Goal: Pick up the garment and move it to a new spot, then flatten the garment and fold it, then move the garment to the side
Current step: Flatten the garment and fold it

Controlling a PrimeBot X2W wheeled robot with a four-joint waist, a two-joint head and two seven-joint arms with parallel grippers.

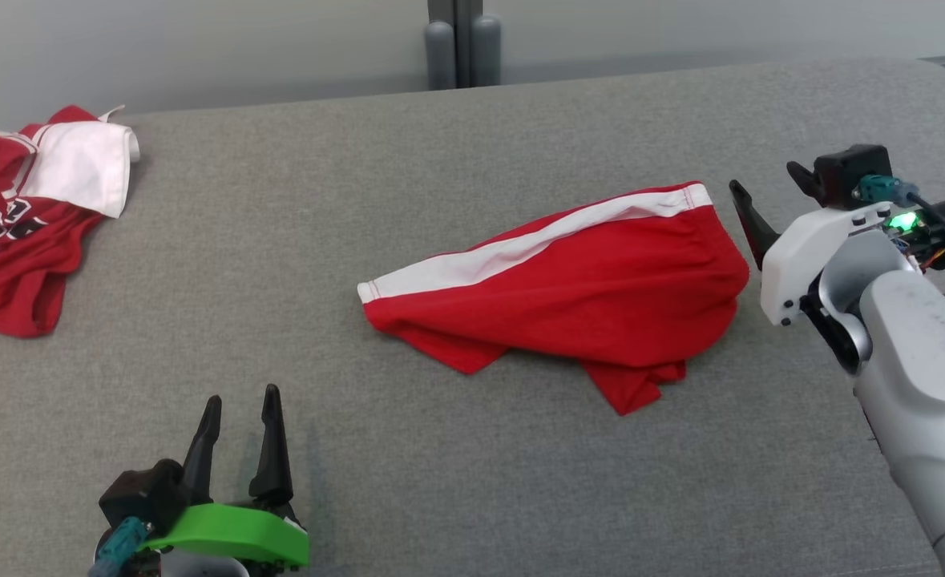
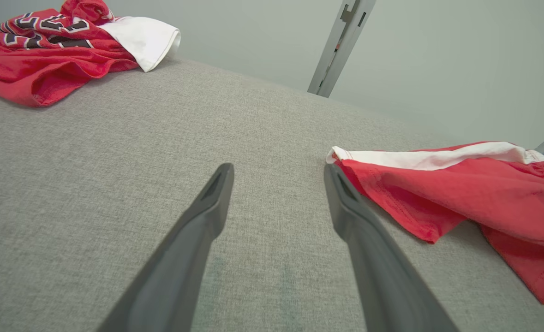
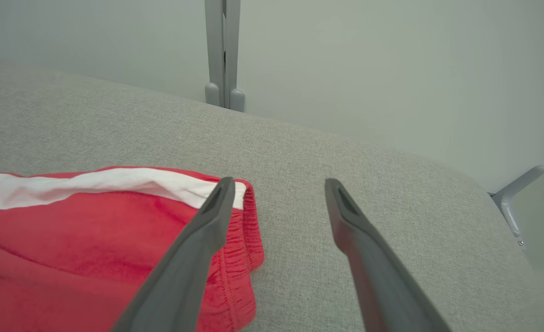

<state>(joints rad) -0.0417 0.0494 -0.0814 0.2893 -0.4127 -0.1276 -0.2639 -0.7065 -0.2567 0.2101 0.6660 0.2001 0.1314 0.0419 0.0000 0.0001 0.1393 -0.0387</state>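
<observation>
A broad grey fabric-covered surface (image 1: 280,280) spans the whole head view, with a pale wall (image 1: 199,48) behind its far edge. The garment (image 1: 600,288), red shorts with a white stripe along the upper side, lies rumpled and partly doubled over on the surface to the right of the middle, its gathered waistband end toward the right and a loose corner sticking out toward the near edge. A second red piece of clothing (image 1: 15,240), with black lettering and a white panel, sits bunched at the far left, well apart from the shorts. The pale right forearm (image 1: 921,361) reaches in from the lower right. Its right gripper (image 1: 761,176) hangs just beside the waistband end, jaws spread wide and holding nothing. In the right wrist view the right gripper (image 3: 279,182) has one finger crossing in front of the waistband corner of the garment (image 3: 68,240); I cannot tell if it touches the cloth. The left gripper (image 1: 243,394) sits low at the near left over bare surface, jaws also spread and empty, on a green wrist piece (image 1: 232,533). A grey post (image 1: 462,48) stands behind the far edge, and a small green light (image 1: 903,220) glows on the right wrist.
</observation>
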